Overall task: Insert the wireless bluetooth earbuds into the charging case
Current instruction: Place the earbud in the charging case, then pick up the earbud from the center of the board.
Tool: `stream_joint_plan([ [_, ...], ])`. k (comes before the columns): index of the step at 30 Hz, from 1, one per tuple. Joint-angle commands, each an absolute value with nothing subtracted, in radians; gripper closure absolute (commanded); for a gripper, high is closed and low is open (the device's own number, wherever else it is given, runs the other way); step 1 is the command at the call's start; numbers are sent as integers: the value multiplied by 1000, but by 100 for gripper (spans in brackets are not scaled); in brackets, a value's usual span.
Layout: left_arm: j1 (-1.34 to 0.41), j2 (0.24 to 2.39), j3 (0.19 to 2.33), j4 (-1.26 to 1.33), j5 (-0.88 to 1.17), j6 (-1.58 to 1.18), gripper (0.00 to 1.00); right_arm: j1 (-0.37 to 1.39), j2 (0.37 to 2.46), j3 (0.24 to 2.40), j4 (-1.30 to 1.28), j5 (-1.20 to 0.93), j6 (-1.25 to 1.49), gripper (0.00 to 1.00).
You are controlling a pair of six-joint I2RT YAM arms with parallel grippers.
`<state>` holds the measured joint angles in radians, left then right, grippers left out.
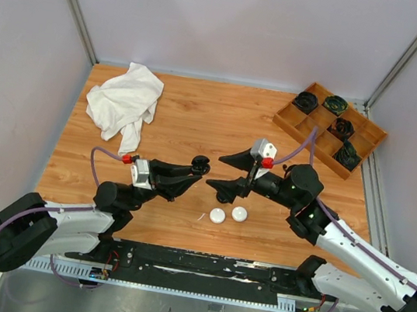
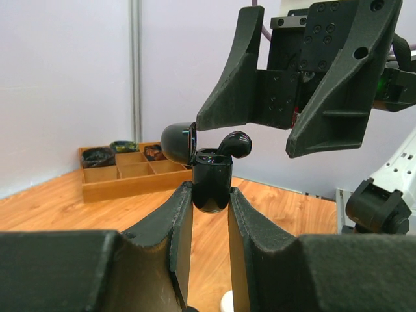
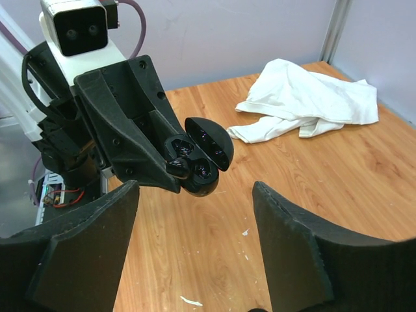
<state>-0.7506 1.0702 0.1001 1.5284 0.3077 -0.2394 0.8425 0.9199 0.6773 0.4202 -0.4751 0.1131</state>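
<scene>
Now L gripper (image 1: 197, 168) pinches black charging case (image 2: 212, 182) (lid open), black earbud (image 2: 235, 143) sticking up from it; R gripper (image 1: 228, 175) fingers spread wide, at case's 3 o'clock.

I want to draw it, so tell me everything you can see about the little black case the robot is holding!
The charging case is small, rounded, glossy black plastic. Its hinged lid is flipped open to one side. The left gripper pinches its lower body between both fingers, holding it upright above the wooden table. One black earbud sits in the top, poking out.
</scene>
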Motion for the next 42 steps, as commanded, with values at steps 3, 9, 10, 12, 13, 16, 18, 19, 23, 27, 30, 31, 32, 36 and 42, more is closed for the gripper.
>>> stream_joint_plan([
  [3, -756, 1060, 109, 1699, 297, -195, 100, 858, 926, 714, 411, -437, 91, 16],
  [9, -756, 1065, 113, 1683, 300, -183, 100, 862, 961, 741, 436, -432, 127, 1],
  [10, -756, 1064, 113, 1680, 301, -180, 100, 864, 965, 742, 437, -420, 131, 1],
  [12, -756, 1066, 114, 1678, 304, -179, 100, 868, 972, 745, 438, -387, 136, 2],
  [13, -757, 1067, 114, 1678, 307, -179, 100, 868, 976, 744, 441, -374, 141, 2],
  [16, -756, 1071, 116, 1680, 315, -181, 100, 871, 984, 746, 437, -342, 145, 2],
  [18, -756, 1069, 117, 1683, 319, -181, 100, 872, 983, 740, 436, -321, 140, 1],
  [19, -756, 1067, 117, 1683, 320, -181, 100, 871, 979, 738, 432, -308, 136, 1],
  [23, -756, 1058, 111, 1685, 326, -182, 100, 871, 957, 725, 396, -260, 112, 1],
  [27, -756, 1055, 107, 1695, 331, -191, 100, 870, 933, 708, 378, -227, 93, 1],
  [30, -756, 1054, 107, 1700, 341, -194, 100, 870, 924, 704, 362, -216, 79, 1],
  [31, -756, 1053, 107, 1701, 345, -195, 100, 870, 922, 702, 357, -213, 74, 1],
  [32, -756, 1052, 107, 1701, 351, -197, 100, 870, 921, 700, 352, -210, 70, 1],
  [36, -757, 1045, 113, 1699, 379, -205, 100, 869, 920, 700, 336, -205, 61, 1],
  [42, -756, 1029, 100, 1655, 355, -186, 100, 851, 916, 707, 306, -195, 56, 1],
])
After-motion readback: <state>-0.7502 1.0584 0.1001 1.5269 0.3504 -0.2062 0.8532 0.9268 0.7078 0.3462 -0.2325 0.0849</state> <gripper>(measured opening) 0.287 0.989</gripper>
